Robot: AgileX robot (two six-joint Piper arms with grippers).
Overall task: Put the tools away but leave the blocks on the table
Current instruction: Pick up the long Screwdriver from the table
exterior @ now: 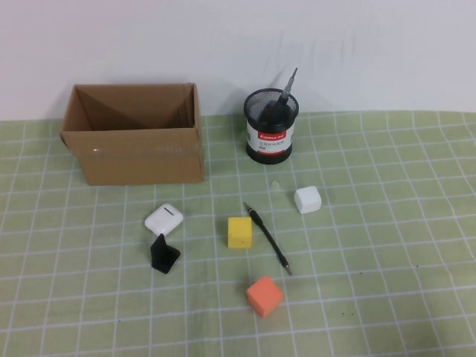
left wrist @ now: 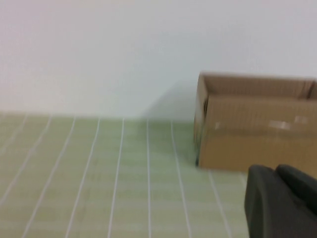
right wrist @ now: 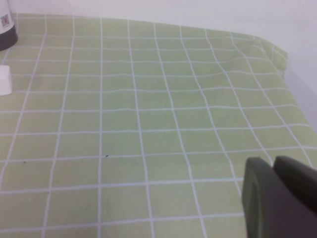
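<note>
Both arms off the high view, left still moving, right parked: left gripper (left wrist: 282, 203) near the cardboard box (exterior: 134, 141), right gripper (right wrist: 282, 198) over bare mat on the right, both w/ jaws closed, empty. 1 screwdriver (exterior: 284, 93) already in mesh cup (exterior: 271, 126). 1 pen driver (exterior: 268, 238) lies mid-table btwn yellow block (exterior: 239, 232) & white block (exterior: 308, 199), orange block (exterior: 265, 295) nearer. Probably next: open, pinch its thin shaft, w/o nudging the 3 blocks

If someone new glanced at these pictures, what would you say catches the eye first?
Probably the open cardboard box at the back left and the black mesh cup beside it, with a screwdriver standing inside. Next come the orange block, yellow block and white block spread around a thin black driver lying on the green mat. The left gripper and right gripper are shut, off to the sides.
</note>
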